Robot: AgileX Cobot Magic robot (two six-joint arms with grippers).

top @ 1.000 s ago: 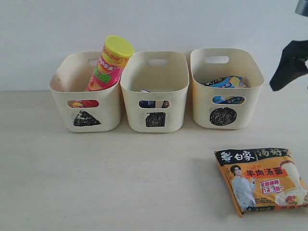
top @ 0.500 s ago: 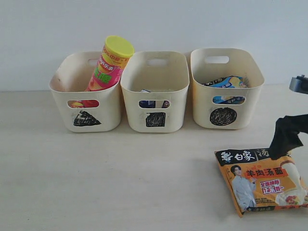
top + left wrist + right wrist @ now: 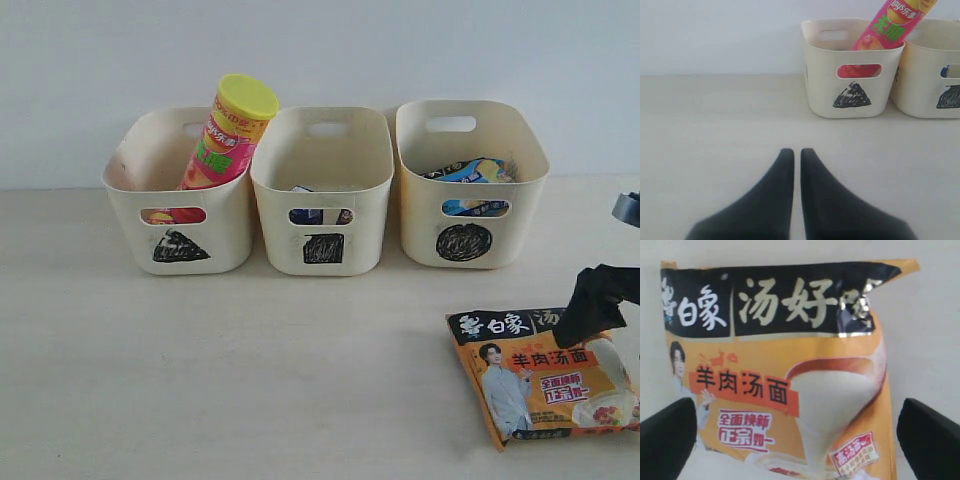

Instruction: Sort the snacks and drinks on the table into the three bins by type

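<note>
Hovering low over the orange noodle packet [image 3: 540, 375], the right claw [image 3: 592, 305] covers the packet's back right corner; can't tell if it touches. In the right wrist view its fingers [image 3: 667, 437] are spread wide, one off each side edge of the packet, with nothing gripped.

The packet lies flat, print up, on the worktop [image 3: 250, 350], in front of the square bin and well off to its right.

The triangle bin [image 3: 130, 232] stands just beside the square bin on the left and the circle bin [image 3: 425, 215] just beside it on the right. A pink can [image 3: 228, 135] stands in the triangle bin, its yellow lid leaning toward the square bin. A blue packet [image 3: 470, 170] lies in the circle bin. A purple-white pouch [image 3: 318, 216] shows through the square bin's own handle slot.

The left claw [image 3: 797, 152] has its fingers almost together with only a thin slit between them, holding nothing. It is over bare worktop, well away from the square bin, out past the triangle bin's front.
</note>
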